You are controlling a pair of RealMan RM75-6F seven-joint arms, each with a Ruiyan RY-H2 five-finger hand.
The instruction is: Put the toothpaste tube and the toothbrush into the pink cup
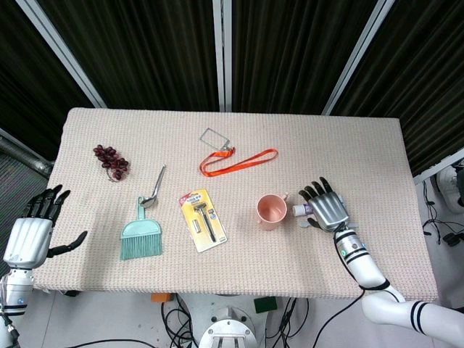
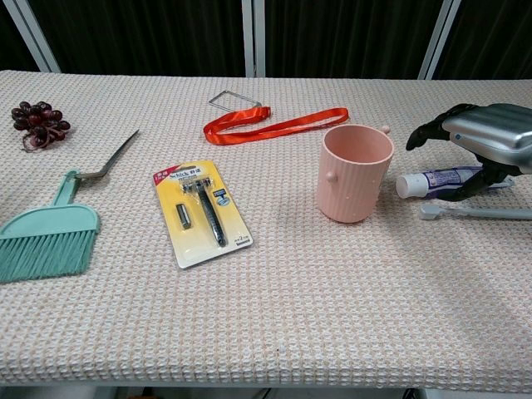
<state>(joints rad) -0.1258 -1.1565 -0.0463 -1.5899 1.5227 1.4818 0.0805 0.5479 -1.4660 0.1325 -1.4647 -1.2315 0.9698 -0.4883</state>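
The pink cup [image 1: 272, 211] [image 2: 355, 173] stands upright at the right of the table's middle. Just right of it the toothpaste tube [image 2: 436, 180] lies on its side, white cap [image 1: 299, 209] toward the cup. The toothbrush [image 2: 474, 213] lies flat in front of the tube, and its head [image 1: 308, 223] shows by the hand. My right hand [image 1: 330, 205] [image 2: 486, 141] hovers over the tube with fingers arched and apart, the thumb low beside it, and hides the tube's rear. At the table's left edge my left hand [image 1: 32, 228] is spread and holds nothing.
A razor in yellow packaging [image 1: 204, 220] [image 2: 200, 213] lies left of the cup. A teal hand brush [image 1: 140, 235] [image 2: 46, 239], a metal spoon [image 1: 154, 190], grapes [image 1: 111, 159] and an orange lanyard [image 1: 235, 159] [image 2: 274, 126] lie across the left and back.
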